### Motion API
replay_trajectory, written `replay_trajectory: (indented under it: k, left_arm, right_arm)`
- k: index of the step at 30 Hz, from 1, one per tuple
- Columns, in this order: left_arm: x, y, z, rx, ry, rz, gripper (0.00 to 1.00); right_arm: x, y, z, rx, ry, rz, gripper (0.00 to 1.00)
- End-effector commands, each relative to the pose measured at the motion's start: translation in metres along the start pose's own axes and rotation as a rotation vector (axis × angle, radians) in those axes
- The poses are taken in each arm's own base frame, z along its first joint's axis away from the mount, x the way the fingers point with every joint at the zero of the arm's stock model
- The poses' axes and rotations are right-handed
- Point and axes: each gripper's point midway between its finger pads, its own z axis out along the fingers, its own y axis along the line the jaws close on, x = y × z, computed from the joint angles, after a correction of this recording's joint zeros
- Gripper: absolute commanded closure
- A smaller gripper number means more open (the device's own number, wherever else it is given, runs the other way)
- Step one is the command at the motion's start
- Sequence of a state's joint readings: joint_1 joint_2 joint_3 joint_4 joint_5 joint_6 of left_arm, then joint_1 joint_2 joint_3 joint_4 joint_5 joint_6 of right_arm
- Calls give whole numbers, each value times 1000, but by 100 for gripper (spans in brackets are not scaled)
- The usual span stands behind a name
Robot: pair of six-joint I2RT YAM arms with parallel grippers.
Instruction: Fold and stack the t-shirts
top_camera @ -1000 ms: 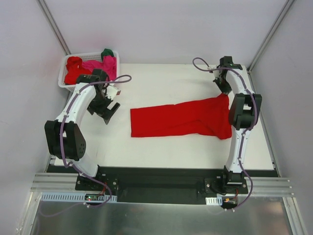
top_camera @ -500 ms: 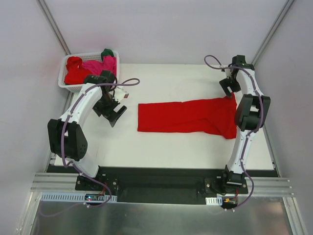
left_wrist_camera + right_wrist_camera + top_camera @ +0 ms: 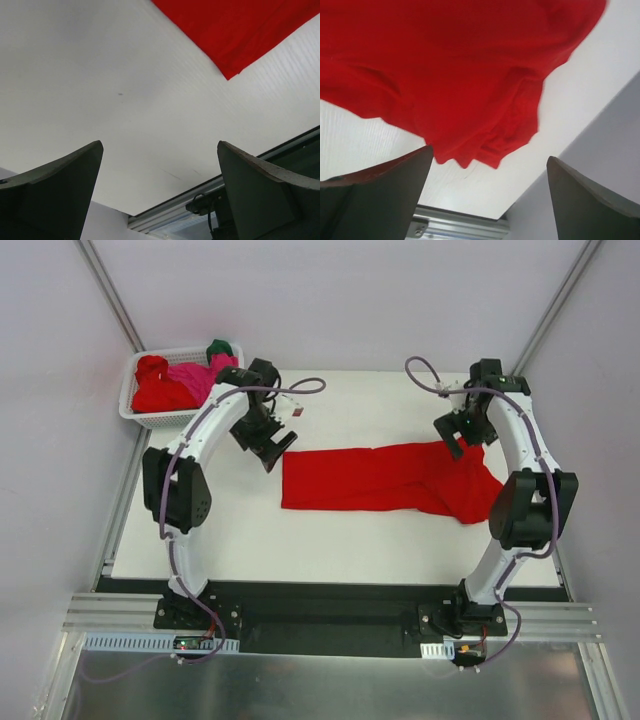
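Note:
A bright red t-shirt point(image 3: 380, 478) lies spread lengthwise across the middle of the white table, its right end rumpled. My left gripper point(image 3: 272, 450) hovers open just beyond the shirt's far left corner; the left wrist view shows the near left corner point(image 3: 240, 30) ahead of the empty gripper point(image 3: 159, 146). My right gripper point(image 3: 456, 436) stands open over the shirt's far right end, and the right wrist view shows the bunched red cloth point(image 3: 460, 75) below the gripper point(image 3: 490, 155), with nothing held. More t-shirts, red point(image 3: 155, 388), magenta-pink point(image 3: 200, 375) and dark green point(image 3: 220, 347), lie heaped in the basket.
The white lattice basket point(image 3: 150, 418) stands at the table's far left corner, close behind the left arm. Grey walls close in both sides, the right one near the shirt's end. A black rail runs along the near table edge point(image 3: 330, 592).
The right gripper pulled the shirt to the right, then opened and let go of its right end. The left arm swung back and right toward the shirt's far left corner.

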State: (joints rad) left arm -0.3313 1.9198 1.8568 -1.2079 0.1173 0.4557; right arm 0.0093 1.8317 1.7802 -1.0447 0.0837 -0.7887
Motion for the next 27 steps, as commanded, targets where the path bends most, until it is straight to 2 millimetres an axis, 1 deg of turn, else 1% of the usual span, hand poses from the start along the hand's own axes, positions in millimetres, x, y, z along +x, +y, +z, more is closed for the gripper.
replay_trajectory:
  k: [1, 2, 3, 4, 8, 9, 13, 16, 17, 19, 21, 22, 23, 24, 25, 26, 27]
  left_arm:
    - [-20, -9, 18, 70, 8, -30, 1]
    - [-22, -10, 22, 86, 11, -36, 1]
    - [-26, -11, 24, 96, 7, -41, 1]
    - [-27, -12, 33, 114, 23, -51, 1]
    - [-30, -16, 50, 139, 50, -43, 1]
    - [-29, -17, 53, 139, 58, -39, 1]
    - [-30, -26, 68, 130, 84, 2, 1]
    - [-33, -25, 74, 105, 90, 29, 1]
    - [-35, -29, 75, 105, 86, 41, 1]
    - [-37, -32, 74, 105, 82, 50, 1]
    - [-33, -40, 78, 105, 102, 74, 1]
    - [-33, -42, 74, 94, 87, 87, 1]
    - [-30, -43, 73, 90, 88, 98, 1]
    - [-21, -50, 79, 95, 115, 129, 1]
    - [-22, -45, 75, 51, 88, 152, 1]
    - [-21, -44, 76, 28, 84, 174, 1]
    - [-14, -44, 80, 17, 104, 209, 1]
  right_arm:
    - [44, 33, -6, -119, 86, 12, 0]
    - [48, 36, -11, -127, 87, 1, 0]
    - [54, 40, -11, -140, 100, -9, 0]
    - [55, 46, -13, -171, 90, -19, 0]
    - [61, 57, -21, -225, 94, -23, 0]
    - [60, 58, -23, -228, 80, -22, 0]
    - [72, 67, -21, -259, 107, -34, 0]
    - [78, 74, -25, -285, 108, -47, 0]
    - [82, 76, -25, -287, 117, -50, 0]
    - [85, 73, -26, -269, 122, -57, 0]
    - [88, 70, -28, -258, 119, -52, 0]
    - [88, 68, -30, -255, 116, -46, 0]
    - [89, 65, -30, -251, 113, -33, 0]
    - [89, 62, -31, -246, 107, -21, 0]
    - [92, 59, -30, -246, 114, -6, 0]
    - [94, 58, -29, -245, 120, 2, 0]
    - [99, 58, -26, -248, 136, 7, 0]
